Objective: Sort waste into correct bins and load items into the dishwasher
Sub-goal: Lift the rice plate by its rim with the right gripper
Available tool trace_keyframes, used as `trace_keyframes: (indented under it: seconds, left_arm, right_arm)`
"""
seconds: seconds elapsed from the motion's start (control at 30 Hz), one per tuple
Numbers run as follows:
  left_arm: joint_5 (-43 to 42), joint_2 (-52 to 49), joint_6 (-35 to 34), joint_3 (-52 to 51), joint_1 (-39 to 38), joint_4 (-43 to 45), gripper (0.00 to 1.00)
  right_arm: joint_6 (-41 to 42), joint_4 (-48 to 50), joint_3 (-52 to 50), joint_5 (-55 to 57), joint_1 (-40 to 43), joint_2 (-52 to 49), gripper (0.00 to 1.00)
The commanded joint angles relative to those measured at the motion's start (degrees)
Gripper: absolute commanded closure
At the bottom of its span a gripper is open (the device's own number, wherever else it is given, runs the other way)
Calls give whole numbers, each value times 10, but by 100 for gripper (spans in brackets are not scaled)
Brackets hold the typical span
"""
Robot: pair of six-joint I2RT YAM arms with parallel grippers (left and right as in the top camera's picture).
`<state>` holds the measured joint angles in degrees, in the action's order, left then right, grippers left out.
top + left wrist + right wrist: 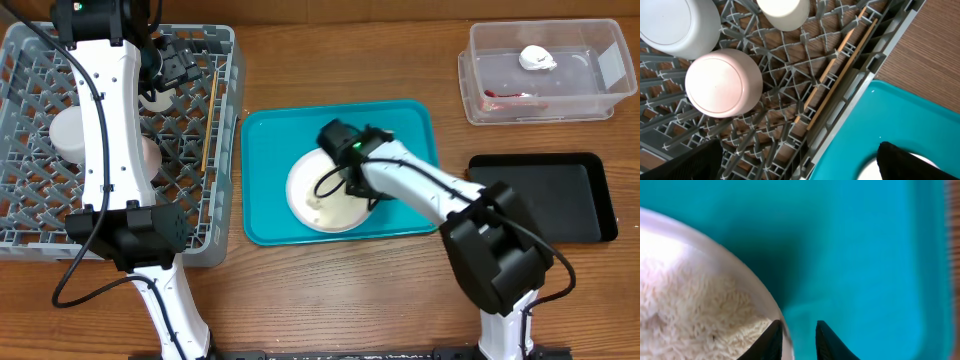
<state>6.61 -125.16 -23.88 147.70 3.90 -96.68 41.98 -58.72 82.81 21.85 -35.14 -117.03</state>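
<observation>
white plate (315, 200), teal tray (275, 140), grey lattice rack (30, 195), black tray (545, 195), white rice bits (695, 310)

Two chopsticks (840, 75), two bowls (724, 82), one cup (785, 12), one plate (303, 187)

My left arm (105, 110) and right arm (420, 182) are long, smooth white shells joined by chunky black motor housings, with thin black cables (60, 290) looping loose beside them. A small green light (356, 150) glows at my right wrist; my right gripper (799, 341) ends in two dark, tapering fingers (771, 341) with rounded tips, and those of my left gripper (800, 161) are matte black as well
</observation>
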Motion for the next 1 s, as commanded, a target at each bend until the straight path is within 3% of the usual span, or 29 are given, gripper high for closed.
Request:
trace_keyframes:
  seconds: [0.0,0.1,0.27,0.43,0.53,0.63,0.67,0.7,0.73,0.8,0.9,0.97]
  left_arm:
    - [-3,-1,-7,4,2,-1,0]
    - [-3,-1,-7,4,2,-1,0]
    - [-3,-1,-7,4,2,-1,0]
    - [-3,-1,-7,4,2,-1,0]
    - [-3,-1,-7,4,2,-1,0]
    - [-3,-1,-7,4,2,-1,0]
    - [-3,-1,-7,4,2,-1,0]
    - [-3,-1,-7,4,2,-1,0]
    - [-3,-1,-7,4,2,-1,0]
    - [-3,-1,-7,4,2,-1,0]
    - [-3,-1,-7,4,2,-1,0]
    - [-3,-1,-7,4,2,-1,0]
  right_arm:
    - [0,-12,-1,41,55,-1,76]
    - [0,-49,16,40,98,-1,76]
    - [-34,-132,82,40,141,-1,84]
    - [-57,-209,170,32,136,-1,84]
    - [-107,-228,217,-41,118,-1,78]
    - [-215,-213,241,-180,92,0,60]
    - [-250,-202,242,-225,83,0,41]
    - [-275,-192,242,-257,74,-1,15]
    - [-287,-181,240,-275,63,-1,7]
    - [-287,-159,234,-274,44,-2,0]
    - [-287,-116,211,-271,14,-2,4]
    - [-278,-88,186,-254,-2,-2,27]
